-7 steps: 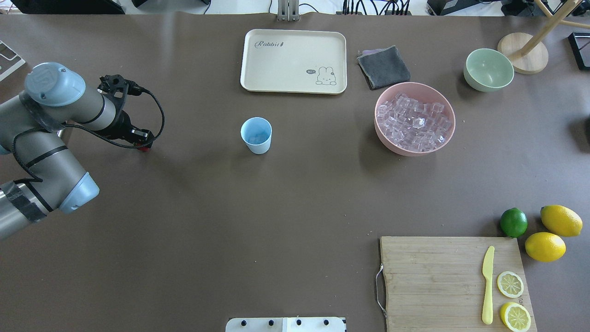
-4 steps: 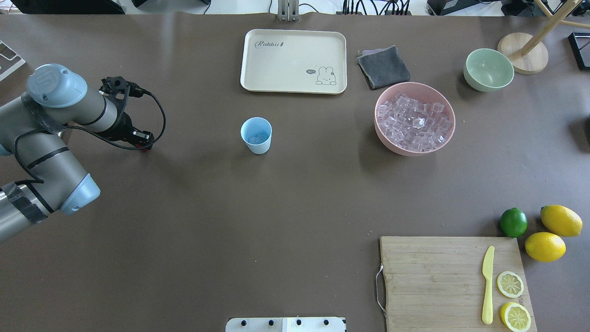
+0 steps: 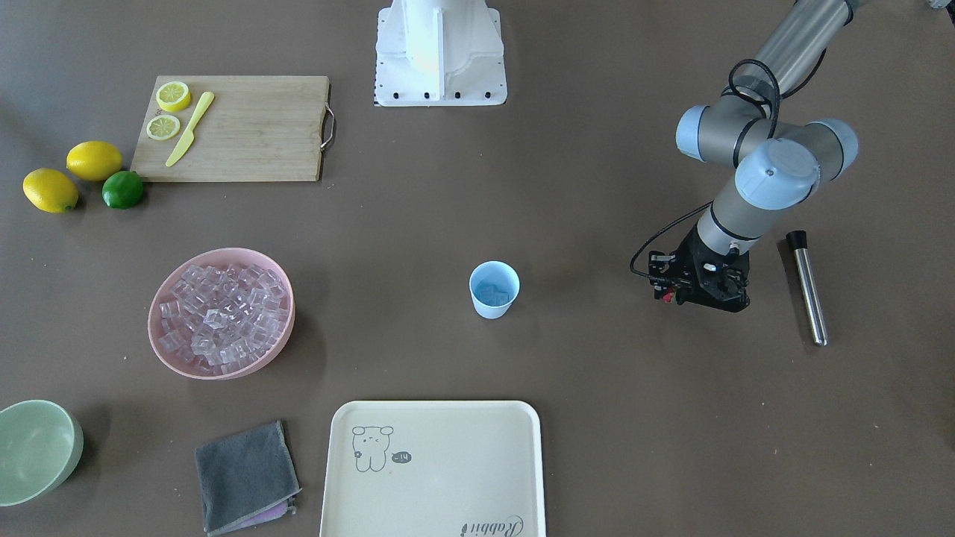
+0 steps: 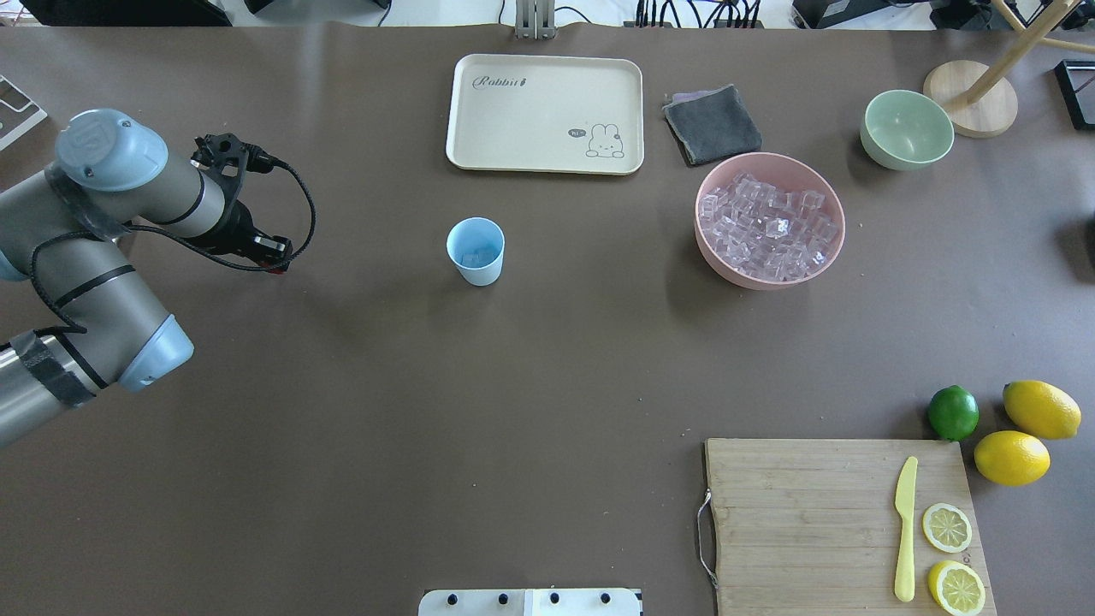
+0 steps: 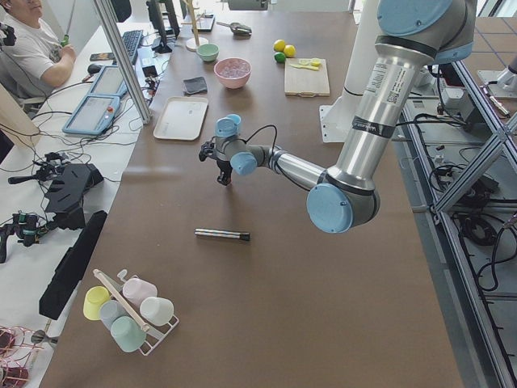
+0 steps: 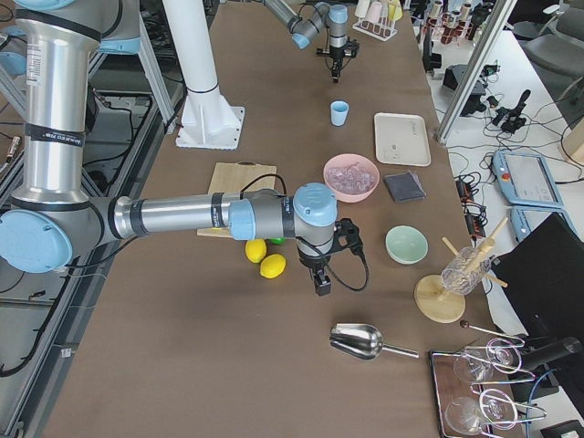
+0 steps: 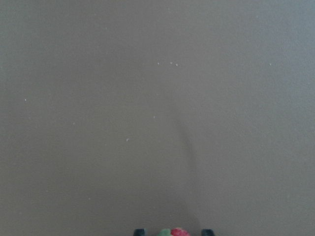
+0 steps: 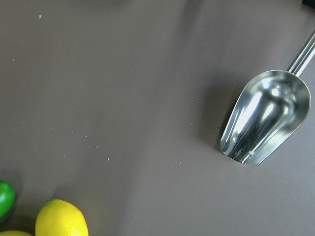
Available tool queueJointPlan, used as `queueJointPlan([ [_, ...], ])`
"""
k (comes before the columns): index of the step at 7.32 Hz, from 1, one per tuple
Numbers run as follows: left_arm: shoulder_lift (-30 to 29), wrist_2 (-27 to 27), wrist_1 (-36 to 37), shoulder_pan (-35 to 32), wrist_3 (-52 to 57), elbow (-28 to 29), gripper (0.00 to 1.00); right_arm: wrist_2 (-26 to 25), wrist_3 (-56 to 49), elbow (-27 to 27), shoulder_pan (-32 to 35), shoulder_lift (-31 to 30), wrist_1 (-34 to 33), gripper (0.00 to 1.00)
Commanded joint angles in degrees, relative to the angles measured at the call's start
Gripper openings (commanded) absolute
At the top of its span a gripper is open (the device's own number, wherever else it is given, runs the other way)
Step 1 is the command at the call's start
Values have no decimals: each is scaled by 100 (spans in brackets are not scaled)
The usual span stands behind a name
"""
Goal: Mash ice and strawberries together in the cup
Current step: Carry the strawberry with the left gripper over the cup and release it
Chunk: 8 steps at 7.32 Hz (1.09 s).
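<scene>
The light blue cup (image 4: 476, 250) stands upright mid-table, with a few clear ice cubes (image 4: 475, 255) in its bottom; it also shows in the front view (image 3: 494, 289). More ice (image 4: 767, 227) fills the pink bowl (image 4: 717, 254). My left gripper (image 4: 273, 260) hangs low over the table left of the cup, shut on a small red strawberry (image 4: 277, 269). The left wrist view shows the strawberry (image 7: 173, 232) with its green cap between the fingertips. My right gripper (image 6: 321, 283) shows only in the exterior right view, beside the lemons; I cannot tell its state.
A steel muddler (image 3: 807, 287) lies beside the left arm. A cream tray (image 4: 479, 150), grey cloth (image 4: 712, 124) and pale green bowl (image 4: 907, 128) sit at the back. A cutting board (image 4: 804, 522), knife, lemons and lime (image 4: 953, 412) are front right. A metal scoop (image 8: 263, 118) lies under the right wrist.
My left gripper has moved slightly to the right, toward the cup, still holding the strawberry. Nothing else has moved.
</scene>
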Motion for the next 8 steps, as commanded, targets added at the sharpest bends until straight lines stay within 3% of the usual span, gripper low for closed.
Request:
queueJointPlan([
  [1, -566, -330, 653, -240, 13, -215, 0, 7, 12, -1, 0, -6, 0, 91],
  [3, -1479, -349, 1305, -162, -5, -269, 0, 7, 12, -10, -9, -6, 0, 91],
  [5, -1903, -297, 1255, 354, -328, -252, 0, 7, 21, -10, -9, 3, -9, 91],
  [8, -2369, 265, 1211, 673, -418, 63, 0, 68, 21, 16, 0, -76, -9, 91],
])
